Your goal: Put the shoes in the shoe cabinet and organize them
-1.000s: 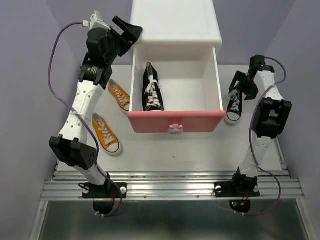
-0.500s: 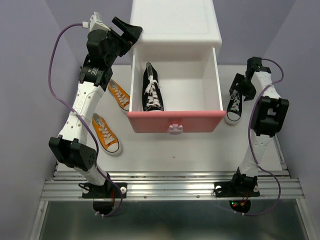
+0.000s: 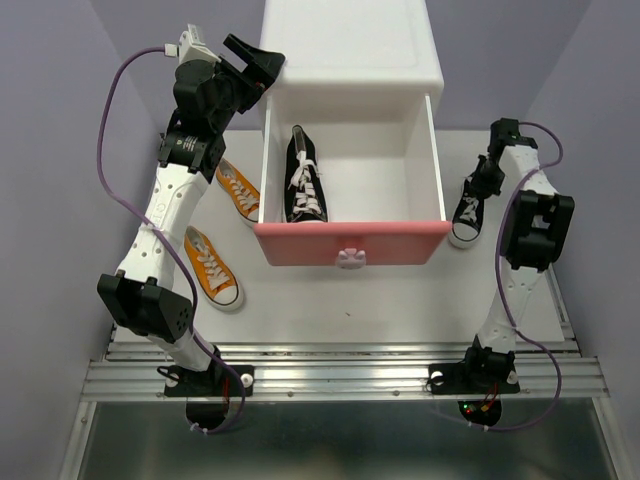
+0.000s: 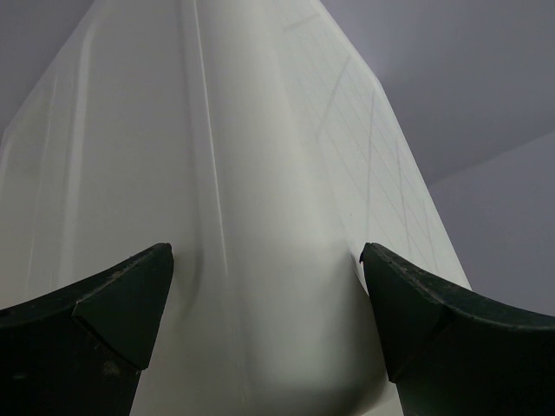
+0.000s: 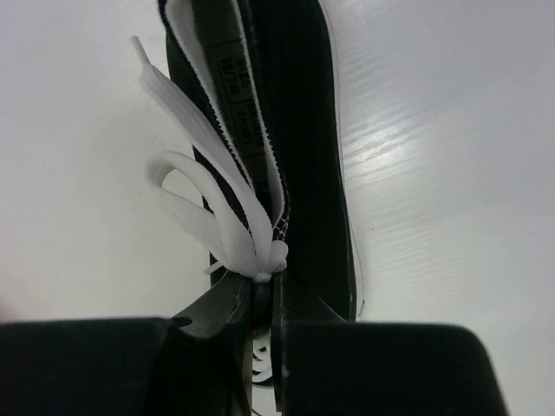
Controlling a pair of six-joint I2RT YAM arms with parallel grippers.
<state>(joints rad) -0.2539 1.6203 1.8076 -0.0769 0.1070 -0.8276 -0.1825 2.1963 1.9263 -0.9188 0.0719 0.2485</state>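
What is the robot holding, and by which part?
The right pincer pinches the black shoe by its lace knot. The left pincer is open, gripping nothing.

Two black sneakers [image 3: 307,188] [image 3: 467,214]; two orange sneakers [image 3: 238,190] [image 3: 212,266]; one white cabinet [image 3: 350,45]; one open pink drawer [image 3: 350,240]; two arms [image 3: 165,210] [image 3: 530,235].

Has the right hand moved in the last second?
Yes. The right hand has moved down beside the open pink drawer, and is low over the black sneaker beside it.
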